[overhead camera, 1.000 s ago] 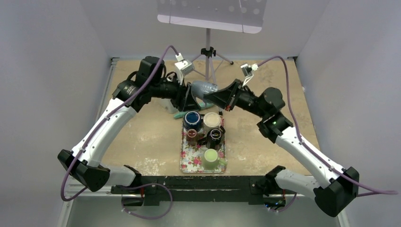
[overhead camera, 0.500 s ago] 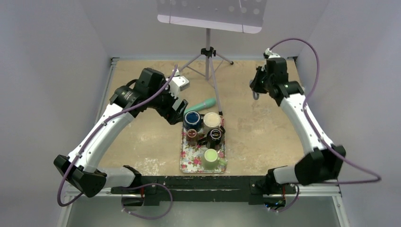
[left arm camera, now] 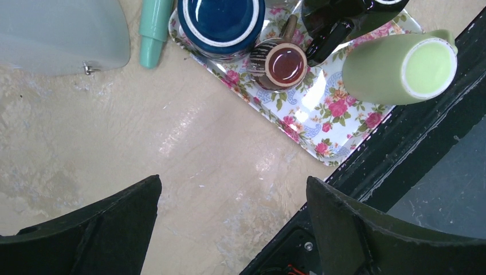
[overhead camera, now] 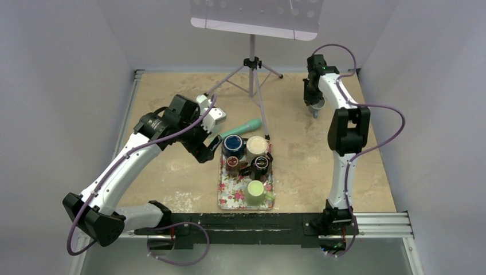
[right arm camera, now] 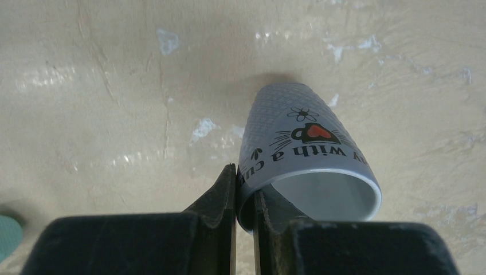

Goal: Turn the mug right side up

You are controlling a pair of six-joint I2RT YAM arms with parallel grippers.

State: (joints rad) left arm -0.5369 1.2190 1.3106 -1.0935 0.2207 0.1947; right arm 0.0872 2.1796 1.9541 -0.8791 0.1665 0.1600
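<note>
The right fingers are almost closed, pinching the rim wall of the grey mug, one inside and one outside. The mug is tilted, mouth upward, at about one o'clock on the worktop, well apart from the flowered tray. Whether its base touches down is hard to tell. The left fingers gape wide and empty at the tray's ten o'clock.
</note>
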